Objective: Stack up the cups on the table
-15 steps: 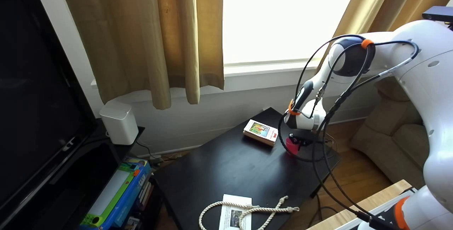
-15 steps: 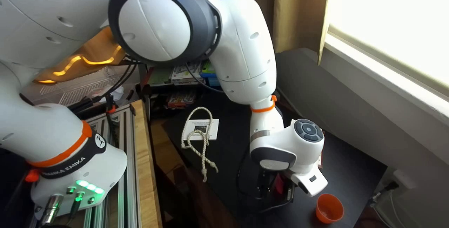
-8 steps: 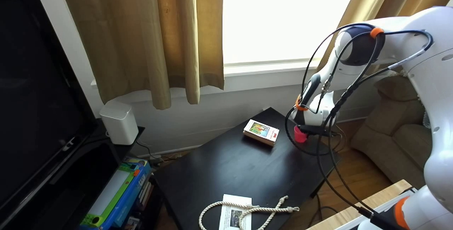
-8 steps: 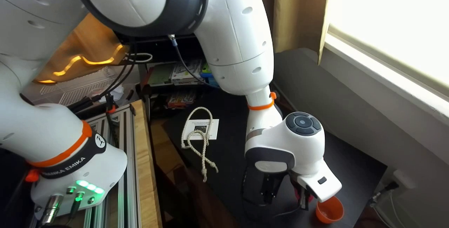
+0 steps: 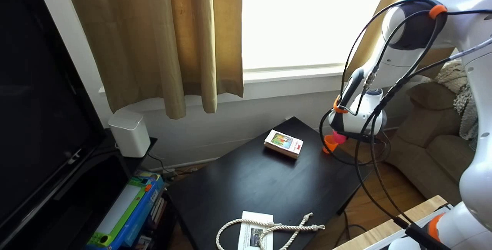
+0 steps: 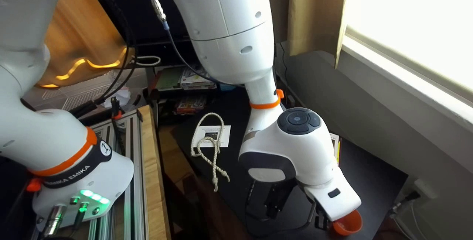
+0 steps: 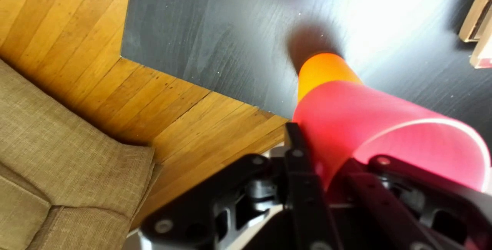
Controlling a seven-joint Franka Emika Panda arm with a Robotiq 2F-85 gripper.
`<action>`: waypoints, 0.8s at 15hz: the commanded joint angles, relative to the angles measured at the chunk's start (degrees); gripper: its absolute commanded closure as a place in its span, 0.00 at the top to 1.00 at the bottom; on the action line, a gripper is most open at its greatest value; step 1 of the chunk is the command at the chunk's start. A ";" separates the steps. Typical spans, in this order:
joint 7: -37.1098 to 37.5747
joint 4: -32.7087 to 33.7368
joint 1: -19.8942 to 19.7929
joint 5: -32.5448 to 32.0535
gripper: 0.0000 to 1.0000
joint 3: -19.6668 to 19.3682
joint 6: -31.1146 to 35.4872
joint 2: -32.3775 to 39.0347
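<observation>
Swung toward an edge of the table (image 5: 246,184) since a second ago: tool (image 7: 323,150), clamped on the wall of the red cup (image 7: 369,115), probably to keep its base free for lowering into the orange cup (image 7: 324,69), set mouth-up on the table just beyond, likely to receive it. Cannot tell whether touching or apart. Two cups in all, one of each colour. Farther, one flat box (image 5: 283,143); farther still, one rope (image 5: 298,227) across one printed sheet (image 5: 246,234).
</observation>
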 commanded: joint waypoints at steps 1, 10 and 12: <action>0.77 -0.35 -6.05 0.36 0.01 4.37 -0.74 -1.98; 0.27 8.27 -14.39 0.64 0.01 9.75 -8.44 1.66; -0.13 10.53 -15.24 0.92 0.01 10.37 -10.38 2.92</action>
